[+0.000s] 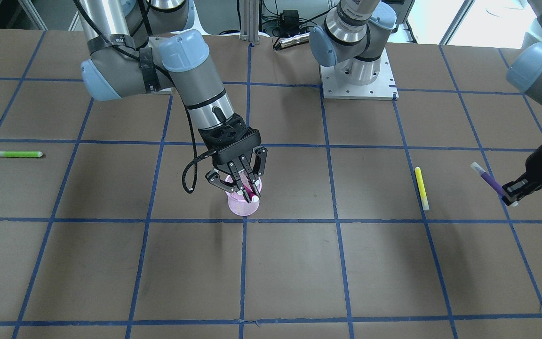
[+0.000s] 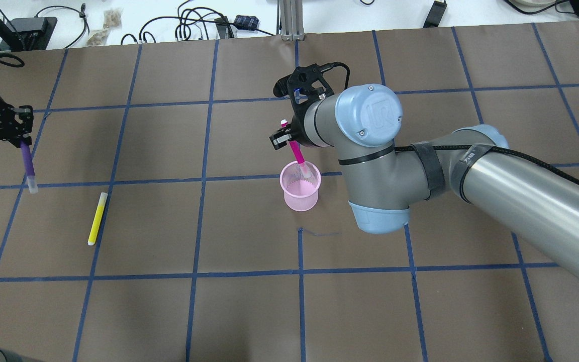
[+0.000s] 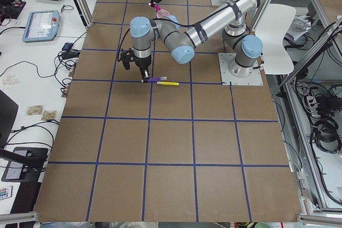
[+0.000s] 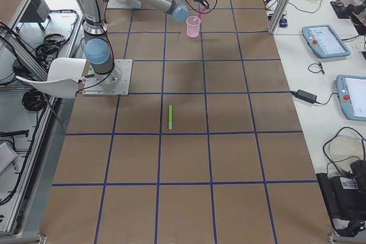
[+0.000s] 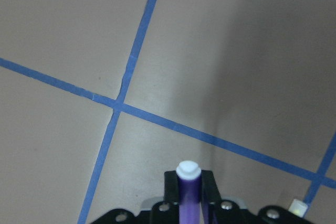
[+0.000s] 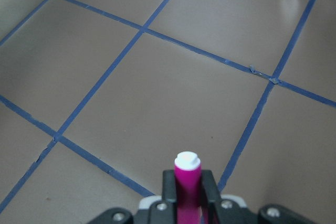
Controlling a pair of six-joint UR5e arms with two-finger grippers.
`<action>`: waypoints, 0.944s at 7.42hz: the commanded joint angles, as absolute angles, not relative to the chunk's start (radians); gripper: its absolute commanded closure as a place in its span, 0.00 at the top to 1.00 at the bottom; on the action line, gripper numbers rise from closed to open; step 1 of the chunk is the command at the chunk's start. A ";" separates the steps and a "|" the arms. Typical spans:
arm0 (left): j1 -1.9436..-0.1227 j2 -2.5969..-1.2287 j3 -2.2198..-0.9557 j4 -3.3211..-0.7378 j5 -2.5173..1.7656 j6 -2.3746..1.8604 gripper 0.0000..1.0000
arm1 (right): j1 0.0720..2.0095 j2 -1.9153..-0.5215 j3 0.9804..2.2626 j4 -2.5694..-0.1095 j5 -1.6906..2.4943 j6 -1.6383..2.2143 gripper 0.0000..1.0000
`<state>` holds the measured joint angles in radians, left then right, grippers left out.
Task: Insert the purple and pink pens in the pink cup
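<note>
Right gripper [image 1: 246,187] clamps pink pen [image 2: 297,152], tip in pink cup [image 2: 299,195]; left gripper [image 2: 22,140] clamps purple pen [image 2: 27,163]

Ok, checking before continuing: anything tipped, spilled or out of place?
Nothing stands out. The pink cup stands upright, the right gripper holds the pink pen tilted into it, the left gripper holds the purple pen, and the yellow pen and green pen lie flat.

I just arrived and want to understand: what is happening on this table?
The right claw holds the pink pen, tilted, with its lower end at the mouth of the pink cup. The left claw holds the purple pen above the table, far from the cup. A yellow pen and a green pen lie on the table.
</note>
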<state>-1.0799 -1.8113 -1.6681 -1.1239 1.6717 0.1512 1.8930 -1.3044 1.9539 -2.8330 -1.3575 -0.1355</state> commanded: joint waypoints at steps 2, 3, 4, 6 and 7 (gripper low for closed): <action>-1.274 -1.729 -1.666 -1.134 1.674 -0.071 0.00 | 1.904 -1.289 1.963 -2.827 -1.365 -0.127 0.71; -1.328 -1.717 -1.667 -1.135 1.675 -0.147 0.00 | 1.902 -1.281 1.967 -2.826 -1.370 -0.121 1.00; -1.385 -1.713 -1.670 -1.134 1.675 -0.229 0.00 | 1.901 -1.282 1.959 -2.792 -1.370 -0.118 1.00; -1.497 -1.720 -1.678 -1.120 1.672 -0.399 0.00 | 1.821 -1.353 1.877 -2.553 -1.382 -0.130 1.00; -1.558 -1.723 -1.677 -1.109 1.671 -0.487 0.00 | 1.733 -1.409 1.811 -2.334 -1.397 -0.164 1.00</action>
<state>-1.4816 -1.7187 -1.6764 -1.1206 1.6723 -0.3729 1.8216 -1.3469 1.8834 -2.5666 -1.3816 -0.1335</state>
